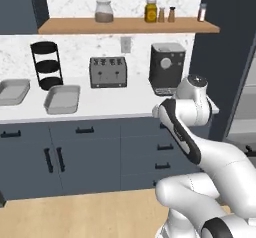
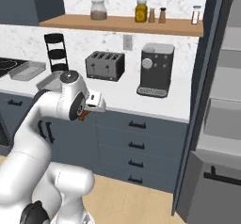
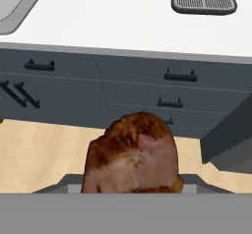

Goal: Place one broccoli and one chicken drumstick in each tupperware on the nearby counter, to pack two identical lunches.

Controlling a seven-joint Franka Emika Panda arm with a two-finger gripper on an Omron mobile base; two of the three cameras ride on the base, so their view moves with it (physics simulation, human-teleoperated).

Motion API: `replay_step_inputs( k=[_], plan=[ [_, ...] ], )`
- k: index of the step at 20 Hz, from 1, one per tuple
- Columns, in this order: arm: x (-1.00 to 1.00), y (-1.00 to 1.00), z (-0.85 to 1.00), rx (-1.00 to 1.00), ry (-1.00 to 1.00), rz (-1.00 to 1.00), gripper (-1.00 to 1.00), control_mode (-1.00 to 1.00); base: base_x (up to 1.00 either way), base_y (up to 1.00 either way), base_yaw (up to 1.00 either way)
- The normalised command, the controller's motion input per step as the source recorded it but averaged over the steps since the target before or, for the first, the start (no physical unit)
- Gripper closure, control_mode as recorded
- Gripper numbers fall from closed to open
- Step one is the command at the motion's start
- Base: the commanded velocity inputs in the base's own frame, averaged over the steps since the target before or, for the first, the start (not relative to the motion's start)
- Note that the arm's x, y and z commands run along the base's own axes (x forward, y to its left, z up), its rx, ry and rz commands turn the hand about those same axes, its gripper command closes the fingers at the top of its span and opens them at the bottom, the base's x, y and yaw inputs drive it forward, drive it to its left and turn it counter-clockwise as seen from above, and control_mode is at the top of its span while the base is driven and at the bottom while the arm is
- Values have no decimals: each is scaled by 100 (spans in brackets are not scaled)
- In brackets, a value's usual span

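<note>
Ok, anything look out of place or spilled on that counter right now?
Nothing stands out. Both tupperware trays sit flat and empty on the counter; toaster and coffee machine stand upright. The end effector holds a chicken drumstick above the floor, short of the counter.

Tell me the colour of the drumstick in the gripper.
Reddish-brown with paler pinkish patches; the chicken drumstick shows best in the hand view.

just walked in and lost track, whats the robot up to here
The arm's tool is holding a reddish-brown chicken drumstick out over the floor in front of the blue-grey drawers. Two grey tupperware trays sit empty on the white counter, off to the arm's left, near the toaster.
</note>
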Motion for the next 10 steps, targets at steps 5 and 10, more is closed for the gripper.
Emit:
replay_step_inputs(
  k=[5,10],
  plan=[
    [0,0,0,0,0,0,100,100,69,100,7],
    [0,0,0,0,0,0,100,100,80,100,3]
  ],
)
